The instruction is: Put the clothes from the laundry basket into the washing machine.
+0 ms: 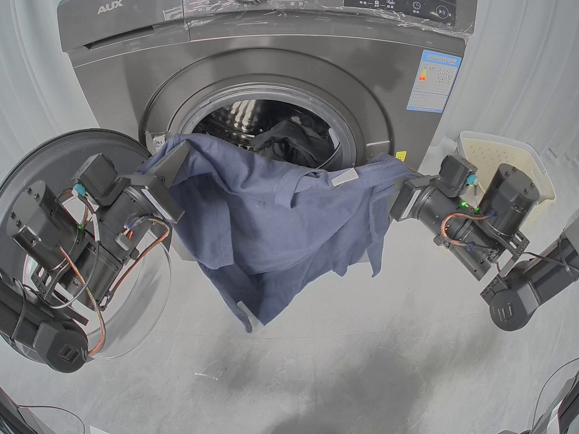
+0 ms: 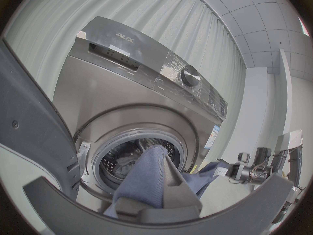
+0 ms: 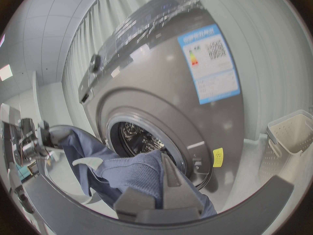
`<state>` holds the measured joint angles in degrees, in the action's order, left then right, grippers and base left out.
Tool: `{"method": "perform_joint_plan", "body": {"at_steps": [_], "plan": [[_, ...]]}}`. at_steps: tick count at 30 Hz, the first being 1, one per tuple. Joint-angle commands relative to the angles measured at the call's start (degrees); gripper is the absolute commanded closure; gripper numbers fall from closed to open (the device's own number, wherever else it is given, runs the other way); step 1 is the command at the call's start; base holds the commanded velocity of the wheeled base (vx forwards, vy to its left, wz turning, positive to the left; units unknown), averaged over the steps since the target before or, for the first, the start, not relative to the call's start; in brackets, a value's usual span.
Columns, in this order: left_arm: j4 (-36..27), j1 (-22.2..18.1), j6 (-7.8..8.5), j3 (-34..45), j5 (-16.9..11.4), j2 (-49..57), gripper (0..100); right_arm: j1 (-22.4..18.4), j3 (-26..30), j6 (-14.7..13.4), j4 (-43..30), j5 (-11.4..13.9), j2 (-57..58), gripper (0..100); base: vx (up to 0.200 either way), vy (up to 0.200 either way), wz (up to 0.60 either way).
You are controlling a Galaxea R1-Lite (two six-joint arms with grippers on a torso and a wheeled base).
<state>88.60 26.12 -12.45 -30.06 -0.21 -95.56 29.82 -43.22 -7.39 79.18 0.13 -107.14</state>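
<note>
A blue shirt (image 1: 271,212) hangs spread in front of the washing machine (image 1: 265,73), held up by both grippers. My left gripper (image 1: 175,158) is shut on its left corner, beside the drum opening (image 1: 271,131). My right gripper (image 1: 405,183) is shut on the right corner at the other side of the opening. The cloth sags between them and drapes below the opening's rim. A dark garment (image 1: 289,140) lies inside the drum. In the left wrist view the blue shirt (image 2: 146,180) is pinched in the fingers; in the right wrist view the shirt (image 3: 137,173) is likewise pinched.
The round machine door (image 1: 66,164) stands swung open at the left, behind my left arm. A cream laundry basket (image 1: 512,155) stands on the floor to the right of the machine, also seen as the basket (image 3: 290,141). Grey floor lies bare in front.
</note>
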Motion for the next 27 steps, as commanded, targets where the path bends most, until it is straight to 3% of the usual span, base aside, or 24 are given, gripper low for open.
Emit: {"method": "perform_joint_plan", "body": {"at_steps": [1,14,15,27], "plan": [[-0.01,-0.37,0.23,2.2,-0.14,0.29,100,0.15,1.99,-0.87,1.51,-0.22,4.31,100,0.0,0.0,0.0],[-0.01,3.14,1.11,11.43,-2.43,-1.73,100,2.7,1.82,-0.87,2.56,-0.05,5.45,100,0.0,0.0,0.0],[-0.01,3.32,1.28,12.57,-2.52,-2.96,0,3.4,1.99,-0.87,2.56,-0.05,5.45,100,0.0,0.0,0.0],[0.26,5.08,1.28,13.19,-2.78,-21.33,0,5.95,3.05,-0.96,2.56,0.13,3.61,100,0.0,0.0,0.0]]}}
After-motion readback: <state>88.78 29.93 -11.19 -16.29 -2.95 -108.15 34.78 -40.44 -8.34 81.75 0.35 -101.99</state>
